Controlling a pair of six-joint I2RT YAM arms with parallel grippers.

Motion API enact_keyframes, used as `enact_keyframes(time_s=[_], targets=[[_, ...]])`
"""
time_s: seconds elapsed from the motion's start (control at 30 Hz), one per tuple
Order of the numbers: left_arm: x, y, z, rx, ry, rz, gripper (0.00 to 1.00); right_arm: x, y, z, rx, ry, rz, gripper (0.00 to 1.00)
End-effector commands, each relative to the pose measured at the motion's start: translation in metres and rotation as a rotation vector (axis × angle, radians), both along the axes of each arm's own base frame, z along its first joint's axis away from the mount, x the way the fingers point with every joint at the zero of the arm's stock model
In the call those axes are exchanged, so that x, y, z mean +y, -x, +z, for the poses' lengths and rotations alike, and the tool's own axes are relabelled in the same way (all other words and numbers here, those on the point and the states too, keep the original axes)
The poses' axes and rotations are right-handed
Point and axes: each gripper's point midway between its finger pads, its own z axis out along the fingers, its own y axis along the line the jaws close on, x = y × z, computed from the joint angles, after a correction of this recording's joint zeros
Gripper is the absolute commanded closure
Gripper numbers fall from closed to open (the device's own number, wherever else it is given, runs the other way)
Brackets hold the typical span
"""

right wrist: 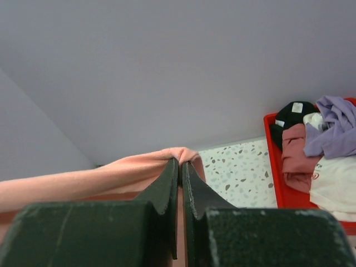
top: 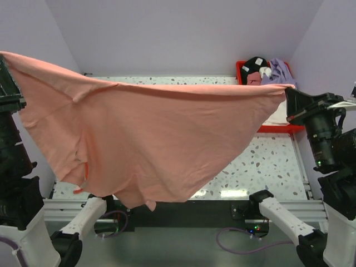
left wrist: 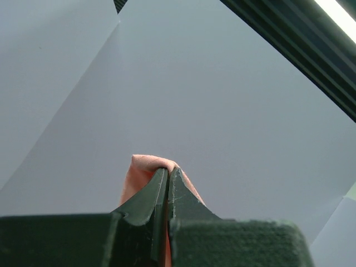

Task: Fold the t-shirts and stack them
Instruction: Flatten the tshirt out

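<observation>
A salmon-pink t-shirt (top: 150,139) hangs spread wide in the air above the table, stretched between both grippers. My left gripper (top: 4,58) is shut on its left corner at the far left edge; the left wrist view shows the fabric (left wrist: 142,169) pinched at the fingertips (left wrist: 168,173). My right gripper (top: 290,94) is shut on the right corner; the right wrist view shows the cloth (right wrist: 111,175) clamped between the jaws (right wrist: 181,164). The shirt's lower part hangs down in front of the table.
A red bin (top: 278,129) at the back right holds several crumpled shirts, black, pink, lilac and white (right wrist: 317,144). The speckled table (top: 267,167) shows under the shirt on the right. Lilac walls enclose the back and sides.
</observation>
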Motion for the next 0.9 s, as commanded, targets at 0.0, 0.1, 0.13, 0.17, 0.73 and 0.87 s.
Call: enact_keyframes(time_s=[0.0,0.1,0.13,0.17,0.73,0.87], targets=[[0.002,-0.043,0.006,0.049,-0.058,0.064,1.00,-0.004,-0.024,-0.012,0.066,0.063,-0.065,1.00],[0.000,-0.103,-0.018,0.155,-0.081,0.090,1.00,0.001,-0.057,-0.032,0.130,0.095,-0.096,1.00],[0.000,-0.116,-0.022,0.158,-0.083,0.099,1.00,0.002,-0.067,-0.040,0.153,0.104,-0.107,1.00],[0.000,-0.131,-0.031,0.188,-0.099,0.111,1.00,0.005,-0.079,-0.054,0.188,0.117,-0.116,1.00],[-0.044,-0.487,-0.464,1.077,-0.404,-0.002,1.00,0.049,-0.326,-0.361,0.745,0.283,-0.033,1.00],[-0.048,-0.507,-0.513,1.158,-0.410,-0.025,1.00,0.050,-0.358,-0.395,0.813,0.334,-0.043,1.00]])
